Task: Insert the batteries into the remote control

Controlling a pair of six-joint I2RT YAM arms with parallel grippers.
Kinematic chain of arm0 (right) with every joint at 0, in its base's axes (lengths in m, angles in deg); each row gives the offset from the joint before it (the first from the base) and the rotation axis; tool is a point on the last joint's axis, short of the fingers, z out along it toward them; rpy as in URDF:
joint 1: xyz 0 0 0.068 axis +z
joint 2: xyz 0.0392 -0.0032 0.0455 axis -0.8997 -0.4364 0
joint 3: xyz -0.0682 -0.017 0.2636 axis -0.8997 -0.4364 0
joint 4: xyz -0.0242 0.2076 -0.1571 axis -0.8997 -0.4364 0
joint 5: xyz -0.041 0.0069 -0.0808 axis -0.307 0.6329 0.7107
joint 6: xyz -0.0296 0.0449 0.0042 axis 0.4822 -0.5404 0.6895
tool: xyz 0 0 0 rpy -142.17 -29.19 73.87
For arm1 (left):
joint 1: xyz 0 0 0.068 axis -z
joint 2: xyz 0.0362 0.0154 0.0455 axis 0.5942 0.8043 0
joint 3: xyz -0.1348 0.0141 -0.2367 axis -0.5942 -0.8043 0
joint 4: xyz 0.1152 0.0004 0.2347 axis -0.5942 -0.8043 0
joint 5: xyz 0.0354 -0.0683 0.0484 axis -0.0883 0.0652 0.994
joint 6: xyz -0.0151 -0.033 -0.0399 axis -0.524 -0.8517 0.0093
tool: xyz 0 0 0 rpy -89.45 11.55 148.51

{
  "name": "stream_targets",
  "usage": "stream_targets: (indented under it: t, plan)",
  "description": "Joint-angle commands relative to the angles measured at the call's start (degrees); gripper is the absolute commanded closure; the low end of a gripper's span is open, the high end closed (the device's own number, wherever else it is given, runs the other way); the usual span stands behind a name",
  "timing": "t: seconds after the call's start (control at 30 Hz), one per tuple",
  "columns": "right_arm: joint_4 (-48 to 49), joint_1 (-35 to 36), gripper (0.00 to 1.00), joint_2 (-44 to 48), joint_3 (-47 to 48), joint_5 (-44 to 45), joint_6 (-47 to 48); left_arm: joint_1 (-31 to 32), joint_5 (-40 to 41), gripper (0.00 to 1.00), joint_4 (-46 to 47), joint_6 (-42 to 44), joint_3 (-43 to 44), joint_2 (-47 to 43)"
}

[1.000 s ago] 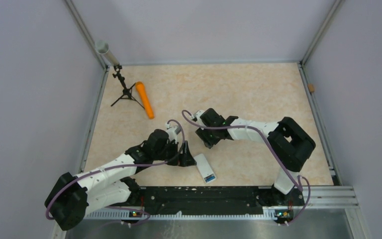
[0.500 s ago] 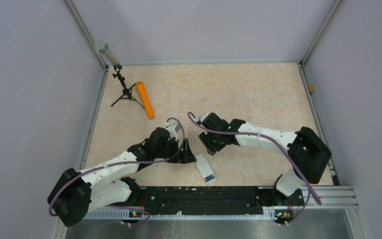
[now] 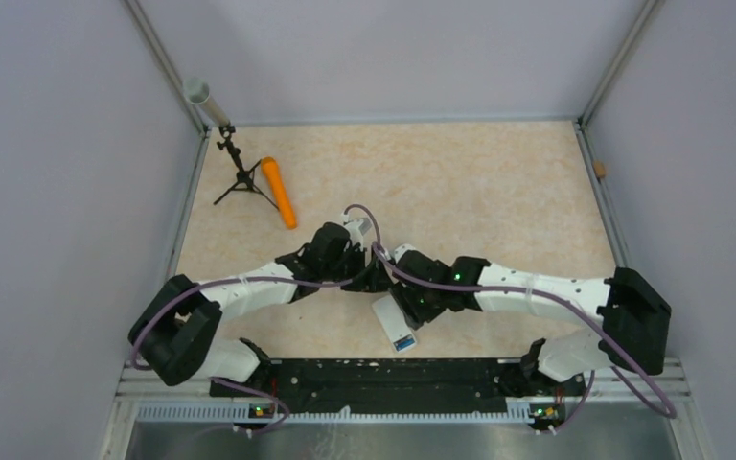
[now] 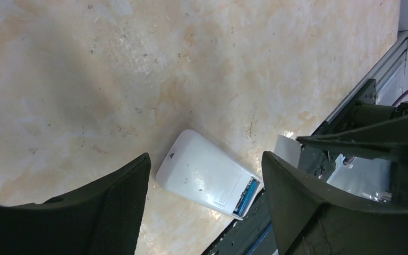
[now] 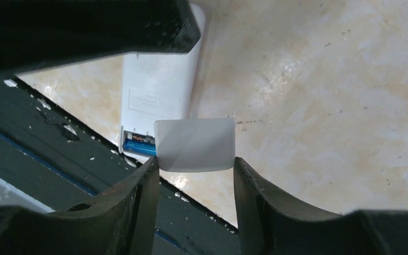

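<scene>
A white plastic cover is pinched by the right gripper. Beyond its fingers the white rectangular remote control is laid back-up, a blue battery seated in its recess. The left gripper is held spread over it.

Beige table bears remote control, orange cylinder and small tripod.
</scene>
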Motion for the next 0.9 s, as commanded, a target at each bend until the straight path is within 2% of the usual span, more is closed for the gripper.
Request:
stream_targets:
  t: [0.0,0.37,0.87]
  plan:
    - [-1.8,2.6,0.81,4.5,-1.4,2.0,-5.4,-0.1,-2.4,0.24,5.4,0.8,1.3,4.0]
    - [-3.4,6.6,0.81,6.9,-4.7,2.5,-10.5,0.1,-6.7,0.39,9.3,-1.5,-2.0,6.5]
    - [-2.1,9.4,0.82,5.9,-6.8,0.7,-11.0,3.7,-4.9,0.41,12.1,-5.7,-9.7,2.6]
